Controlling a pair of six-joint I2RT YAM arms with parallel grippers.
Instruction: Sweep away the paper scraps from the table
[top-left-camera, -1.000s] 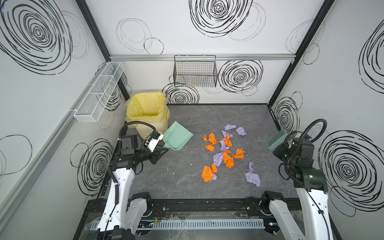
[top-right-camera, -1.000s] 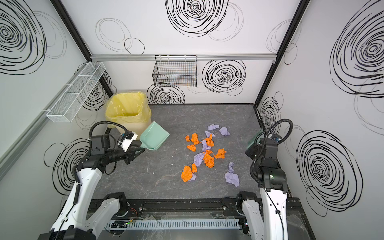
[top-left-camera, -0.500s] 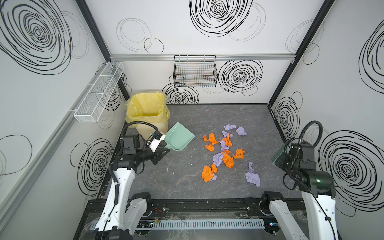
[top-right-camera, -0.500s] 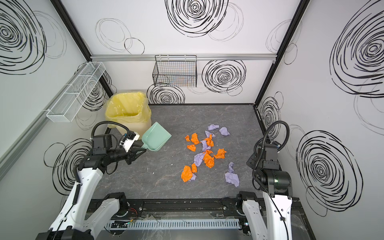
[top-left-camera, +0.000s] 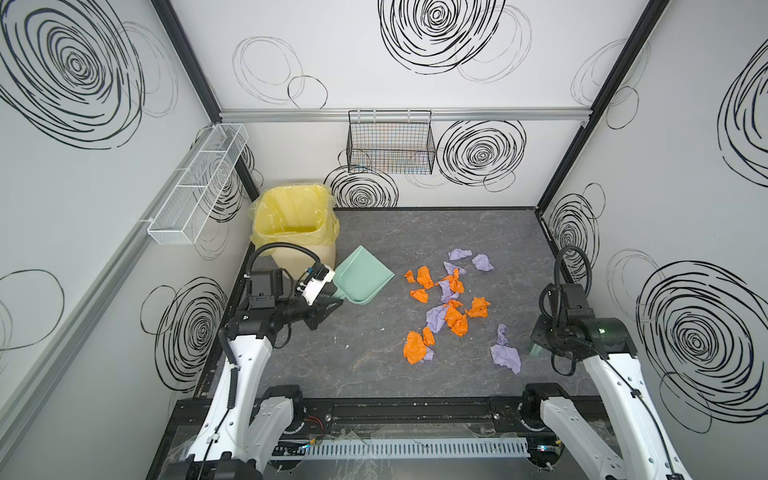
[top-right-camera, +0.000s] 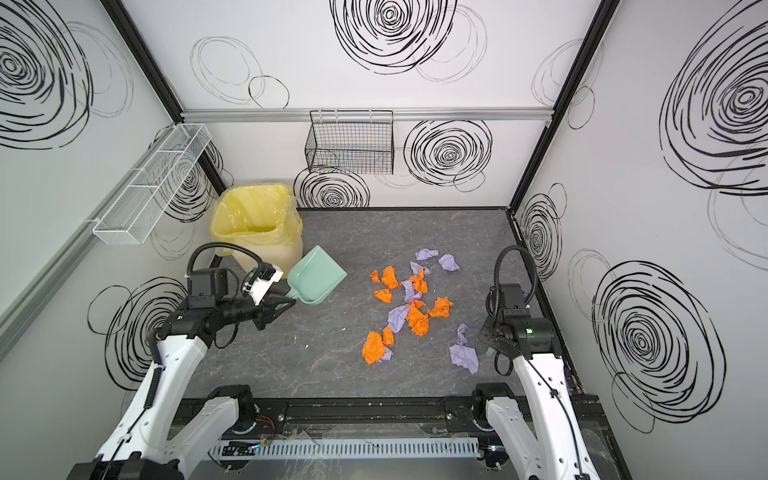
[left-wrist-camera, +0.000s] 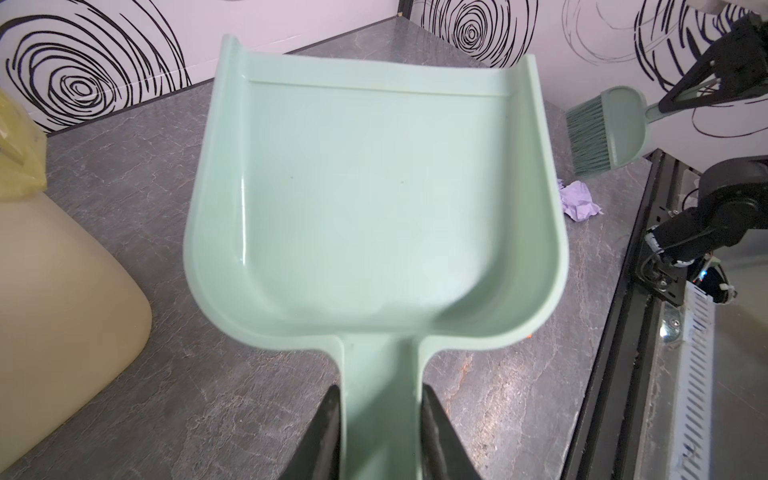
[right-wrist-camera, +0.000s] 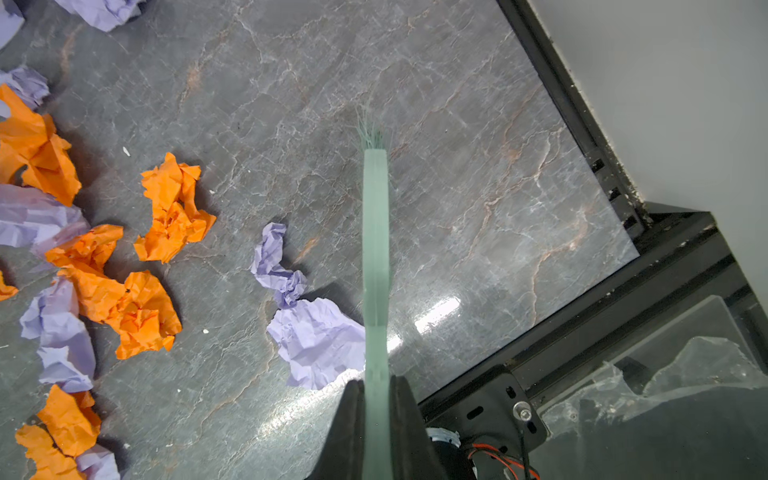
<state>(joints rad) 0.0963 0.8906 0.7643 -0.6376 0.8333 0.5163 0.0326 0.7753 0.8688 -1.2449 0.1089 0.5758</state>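
Orange and lavender paper scraps (top-left-camera: 455, 322) (top-right-camera: 417, 320) lie bunched right of the middle of the dark grey table (top-left-camera: 365, 357). My left gripper (top-left-camera: 332, 296) (left-wrist-camera: 380, 415) is shut on the handle of the mint-green dustpan (top-left-camera: 362, 276) (left-wrist-camera: 374, 199), which is empty and faces the scraps. My right gripper (right-wrist-camera: 376, 399) is shut on the handle of the green brush (right-wrist-camera: 376, 249) (left-wrist-camera: 598, 129), pointing down at the table. The brush stands just beside a large lavender scrap (right-wrist-camera: 316, 340) (top-left-camera: 505, 357) at the front right. In both top views the right wrist hides most of the brush.
A bin lined with a yellow bag (top-left-camera: 291, 216) stands in the back left corner, just behind the dustpan. A black wire basket (top-left-camera: 390, 143) hangs on the back wall and a white wire shelf (top-left-camera: 199, 183) on the left wall. The table's black frame (right-wrist-camera: 582, 108) runs close to the brush.
My right arm has swung away from the right wall towards the front, turning the brush down beside the lavender scrap. The left gripper with the dustpan has crept slightly right.
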